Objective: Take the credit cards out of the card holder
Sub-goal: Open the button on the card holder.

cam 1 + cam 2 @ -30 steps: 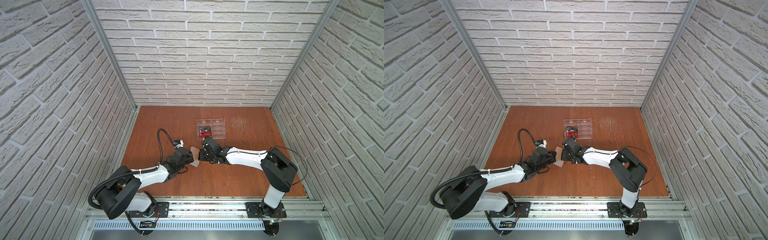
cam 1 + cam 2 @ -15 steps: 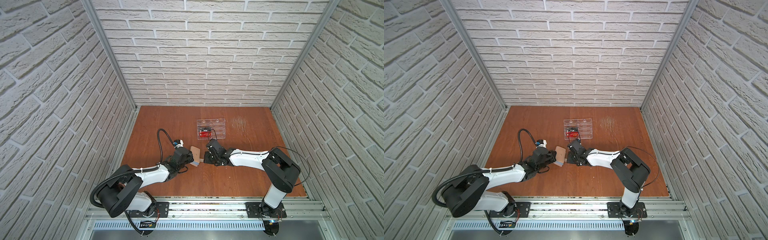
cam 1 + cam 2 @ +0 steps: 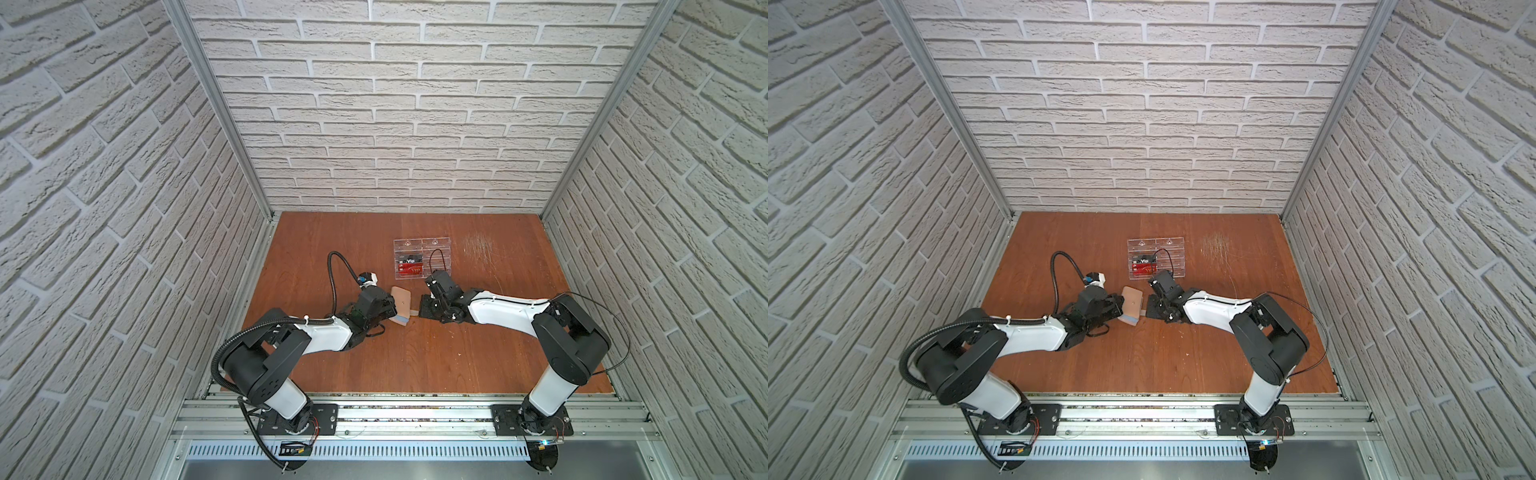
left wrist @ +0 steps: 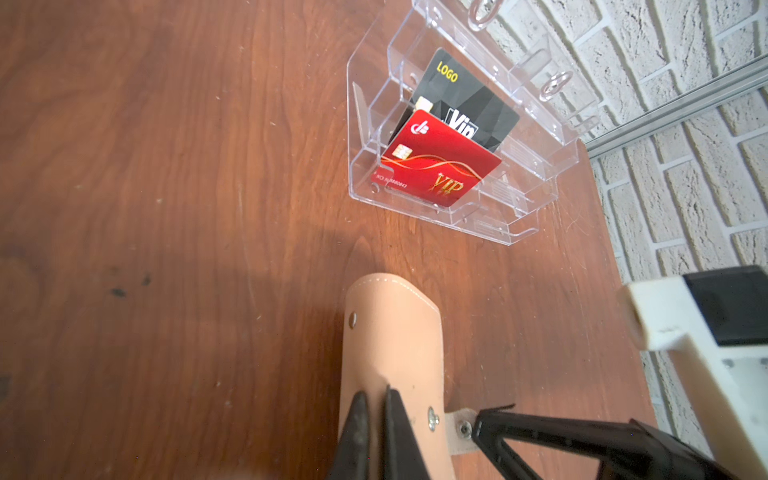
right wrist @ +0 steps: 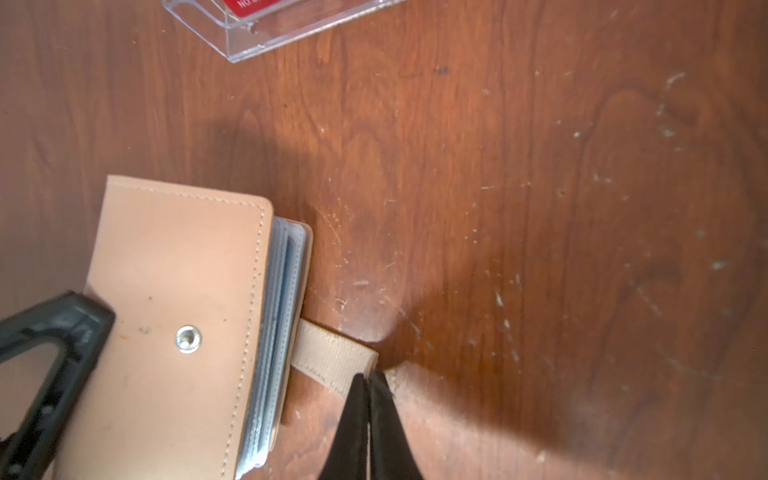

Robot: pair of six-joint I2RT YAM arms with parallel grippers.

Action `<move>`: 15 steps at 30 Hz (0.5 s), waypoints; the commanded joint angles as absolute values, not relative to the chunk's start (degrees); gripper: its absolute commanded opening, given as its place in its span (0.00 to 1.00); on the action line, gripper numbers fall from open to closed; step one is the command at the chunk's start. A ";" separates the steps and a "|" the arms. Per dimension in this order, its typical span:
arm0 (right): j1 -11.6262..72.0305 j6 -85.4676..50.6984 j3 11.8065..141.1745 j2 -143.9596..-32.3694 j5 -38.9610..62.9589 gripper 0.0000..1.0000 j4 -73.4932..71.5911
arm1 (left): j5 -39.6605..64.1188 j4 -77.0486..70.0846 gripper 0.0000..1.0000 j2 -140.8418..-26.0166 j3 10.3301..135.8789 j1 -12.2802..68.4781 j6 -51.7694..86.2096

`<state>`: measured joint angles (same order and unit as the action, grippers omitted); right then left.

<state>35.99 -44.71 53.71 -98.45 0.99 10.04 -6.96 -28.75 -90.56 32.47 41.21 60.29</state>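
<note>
The card holder (image 3: 402,303) (image 3: 1131,306), a beige-tan booklet wallet, is held closed over the wooden floor between both arms. My left gripper (image 4: 376,401) (image 3: 390,309) is shut, pinching the cover (image 4: 395,332) near its spine. My right gripper (image 5: 368,380) (image 3: 420,312) is shut on the end of the snap tab (image 5: 332,353) (image 4: 459,428), which is stretched out sideways, off the snap stud (image 5: 189,338). Frosted bluish sleeves (image 5: 284,291) show along the holder's open edge. The credit cards are hidden inside.
A clear acrylic tiered rack (image 3: 432,249) (image 4: 536,137) stands just behind the wallet, holding a black VIP card (image 4: 465,99) and a red VIP card (image 4: 436,162). Brick walls enclose the floor on three sides.
My right gripper has drawn away to the right from the wallet, pulling the snap tab out with it. The left gripper has kept its hold and barely moved.
</note>
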 commanded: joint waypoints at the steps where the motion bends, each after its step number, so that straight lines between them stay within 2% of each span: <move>1: 35.71 -43.01 54.59 -97.38 0.65 0.06 11.27 | -5.47 -27.95 0.02 -92.41 32.26 41.22 60.03; 6: 35.71 -42.30 55.10 -97.73 1.05 0.09 11.55 | -4.28 -27.06 0.20 -91.45 31.69 40.44 60.02; 9: 35.73 -41.38 56.42 -98.21 0.87 0.11 12.69 | -4.00 -25.98 0.35 -90.23 31.29 39.94 59.69; 15: 35.82 -40.43 58.42 -98.54 1.41 0.16 14.05 | -3.43 -23.04 0.56 -87.11 30.60 38.68 59.13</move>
<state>35.83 -41.58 56.99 -98.59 1.26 13.13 -3.70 -23.77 -89.52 31.53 39.59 59.96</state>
